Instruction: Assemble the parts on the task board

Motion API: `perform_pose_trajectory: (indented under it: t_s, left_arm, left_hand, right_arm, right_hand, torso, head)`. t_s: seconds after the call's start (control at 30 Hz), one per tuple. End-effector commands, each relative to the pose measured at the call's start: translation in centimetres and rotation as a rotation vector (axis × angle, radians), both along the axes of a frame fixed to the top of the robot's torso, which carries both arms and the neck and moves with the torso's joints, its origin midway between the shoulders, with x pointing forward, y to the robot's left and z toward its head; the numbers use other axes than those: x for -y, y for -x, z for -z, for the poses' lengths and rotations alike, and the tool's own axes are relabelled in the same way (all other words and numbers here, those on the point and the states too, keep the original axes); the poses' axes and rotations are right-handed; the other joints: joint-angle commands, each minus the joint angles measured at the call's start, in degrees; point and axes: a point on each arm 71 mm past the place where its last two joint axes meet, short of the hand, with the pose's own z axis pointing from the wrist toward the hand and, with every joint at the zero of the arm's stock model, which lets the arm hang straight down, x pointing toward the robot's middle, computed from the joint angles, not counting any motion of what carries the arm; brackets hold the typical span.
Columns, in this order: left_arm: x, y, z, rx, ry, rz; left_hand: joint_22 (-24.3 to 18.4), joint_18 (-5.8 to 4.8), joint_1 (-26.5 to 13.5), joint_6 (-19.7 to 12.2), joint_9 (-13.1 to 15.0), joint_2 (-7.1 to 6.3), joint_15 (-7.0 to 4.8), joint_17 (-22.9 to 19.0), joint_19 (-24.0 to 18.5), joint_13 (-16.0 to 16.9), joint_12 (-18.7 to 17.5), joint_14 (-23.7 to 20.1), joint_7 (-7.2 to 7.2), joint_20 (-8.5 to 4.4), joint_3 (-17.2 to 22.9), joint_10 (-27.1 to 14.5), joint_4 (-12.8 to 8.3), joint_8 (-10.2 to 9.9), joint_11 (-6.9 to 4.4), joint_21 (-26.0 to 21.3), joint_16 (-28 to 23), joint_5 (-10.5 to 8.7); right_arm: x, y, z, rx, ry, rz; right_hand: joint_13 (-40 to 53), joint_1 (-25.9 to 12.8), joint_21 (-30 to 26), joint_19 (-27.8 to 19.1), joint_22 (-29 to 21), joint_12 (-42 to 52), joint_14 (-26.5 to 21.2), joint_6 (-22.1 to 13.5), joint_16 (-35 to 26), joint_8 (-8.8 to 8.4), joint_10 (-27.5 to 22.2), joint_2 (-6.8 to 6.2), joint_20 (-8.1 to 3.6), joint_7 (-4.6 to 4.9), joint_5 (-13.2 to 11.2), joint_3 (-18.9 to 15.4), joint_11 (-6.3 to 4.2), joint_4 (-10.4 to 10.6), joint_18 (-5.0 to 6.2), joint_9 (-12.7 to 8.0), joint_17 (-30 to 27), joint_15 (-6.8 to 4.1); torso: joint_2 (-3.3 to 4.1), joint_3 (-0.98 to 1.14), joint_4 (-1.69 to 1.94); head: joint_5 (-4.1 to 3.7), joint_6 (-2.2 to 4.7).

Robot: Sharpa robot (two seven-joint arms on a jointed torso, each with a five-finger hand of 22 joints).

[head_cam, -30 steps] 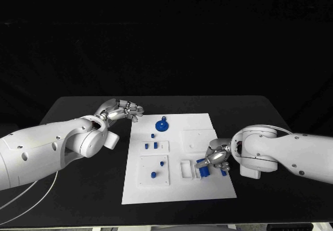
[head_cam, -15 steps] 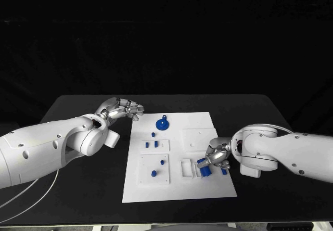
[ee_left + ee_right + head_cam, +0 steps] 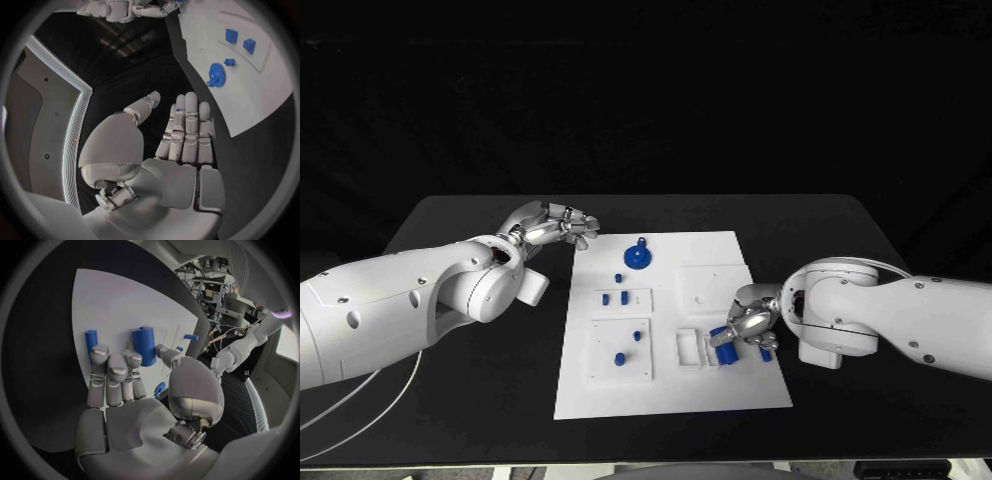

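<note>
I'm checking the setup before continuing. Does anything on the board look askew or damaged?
Nothing stands out. The board lies flat and whole, the blue parts sit on it, and the gear rests near its far edge.

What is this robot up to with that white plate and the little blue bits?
It is assembling small blue parts on the white task board. The right robot hand is down at the board's right edge, fingers at a blue cylinder. The left robot hand waits beside the board's far left corner, holding nothing.
</note>
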Motion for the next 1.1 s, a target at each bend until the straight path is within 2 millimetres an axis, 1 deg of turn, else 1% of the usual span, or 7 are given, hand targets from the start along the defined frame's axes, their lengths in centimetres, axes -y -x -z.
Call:
perform_pose_trajectory:
  t_s: [0.03,0.43,0.57,0.7,0.87,1.03,1.1]
  left_arm:
    - [0.2,0.0,-0.1,-0.001,0.012,0.013]
    - [0.2,0.0,-0.1,-0.002,0.011,0.014]
    - [0.2,0.0,0.0,-0.003,0.011,0.014]
    - [0.1,-0.1,0.0,-0.004,0.01,0.013]
    - [0.2,0.0,0.0,-0.004,0.011,0.015]
    - [0.2,0.0,0.0,-0.005,0.011,0.015]
    - [0.3,0.0,0.0,-0.006,0.011,0.017]
  left_hand:
    - [0.09,-0.8,-0.33,-0.39,-0.07,0.12,-0.05,0.08,0.15,0.07,-0.25,0.44,0.05,-0.6,0.05,-0.36,0.33,0.21,-0.14,-0.4,-0.3,-0.23]
    - [0.13,-0.79,-0.24,-0.39,-0.08,0.16,-0.05,0.14,0.15,0.07,-0.25,0.44,0.05,-0.59,0.07,-0.36,0.32,0.23,-0.14,-0.42,-0.34,-0.12]
    - [0.15,-0.79,-0.21,-0.39,-0.09,0.17,-0.05,0.16,0.15,0.08,-0.25,0.44,0.05,-0.59,0.08,-0.35,0.32,0.24,-0.14,-0.43,-0.35,-0.05]
    - [0.16,-0.79,-0.2,-0.39,-0.09,0.17,-0.05,0.17,0.15,0.08,-0.25,0.44,0.05,-0.59,0.08,-0.35,0.32,0.24,-0.14,-0.44,-0.36,-0.03]
    - [0.16,-0.79,-0.19,-0.39,-0.09,0.16,-0.05,0.18,0.15,0.08,-0.25,0.44,0.04,-0.59,0.08,-0.35,0.31,0.24,-0.14,-0.44,-0.36,-0.01]
    - [0.18,-0.8,-0.16,-0.39,-0.09,0.18,-0.05,0.2,0.15,0.08,-0.25,0.45,0.04,-0.59,0.08,-0.36,0.31,0.25,-0.14,-0.45,-0.37,0.05]
    - [0.18,-0.8,-0.16,-0.39,-0.1,0.19,-0.05,0.21,0.15,0.08,-0.25,0.45,0.04,-0.59,0.08,-0.36,0.31,0.26,-0.14,-0.45,-0.38,0.07]
  right_arm:
    - [0.4,0.3,0.3,-0.011,-0.005,0.026]
    - [0.9,-0.1,-1.5,-0.015,-0.049,0.067]
    - [0.7,-0.1,-1.7,-0.036,-0.07,0.077]
    - [0.1,-0.1,-1.6,-0.053,-0.083,0.07]
    - [-0.6,-0.1,-1.6,-0.069,-0.096,0.061]
    - [-1.8,-0.2,-1.4,-0.103,-0.113,0.042]
    - [-2.2,-0.2,-1.4,-0.106,-0.118,0.037]
  right_hand:
    - [0.05,-1.05,0.31,0.23,0.93,0.0,0.15,1.71,-0.35,-0.35,0.52,-0.19,0.35,1.05,0.47,6.7,-0.14,-6.77,2.56,-0.47,0.11,-0.46]
    - [0.05,-3.3,0.45,0.47,0.88,-0.14,0.36,2.3,-0.44,-0.63,0.83,-1.01,0.36,0.95,0.81,7.14,-0.23,-6.72,2.56,-0.52,0.37,-0.53]
    - [0.05,-3.46,0.46,0.5,0.87,-0.16,0.38,2.37,-0.44,-0.65,0.86,-1.13,0.34,0.93,0.88,7.18,-0.25,-6.73,2.56,-0.52,0.4,-0.55]
    - [0.05,-3.63,0.49,0.53,0.88,-0.18,0.4,2.45,-0.45,-0.68,0.91,-1.22,0.32,0.9,1.16,7.24,-0.28,-6.83,2.56,-0.51,0.45,-0.57]
    - [0.05,-3.67,0.5,0.54,0.88,-0.19,0.41,2.47,-0.45,-0.69,0.91,-1.24,0.31,0.9,1.24,7.24,-0.28,-6.87,2.56,-0.51,0.46,-0.57]
    - [0.05,-3.96,0.52,0.53,0.88,-0.24,0.42,2.47,-0.48,-0.77,0.9,-1.3,0.31,0.91,1.52,7.16,-0.27,-6.97,2.56,-0.52,0.51,-0.58]
    - [0.05,-4.09,0.51,0.52,0.88,-0.26,0.41,2.46,-0.5,-0.81,0.89,-1.25,0.31,0.92,1.56,7.12,-0.27,-6.99,2.56,-0.52,0.52,-0.57]
  torso:
    - [-0.01,0.0,0.01]
    - [0.06,-0.01,-0.04]
    - [0.09,-0.02,0.04]
    - [0.11,0.02,0.06]
    - [0.12,-0.01,0.03]
    - [0.1,-0.08,0.04]
    - [0.12,-0.07,0.06]
  head:
    - [0.06,-0.12]
    - [0.2,-0.17]
    - [0.26,-0.15]
    - [0.35,-0.26]
    - [0.54,-0.26]
    - [0.65,-0.46]
    - [0.72,-0.5]
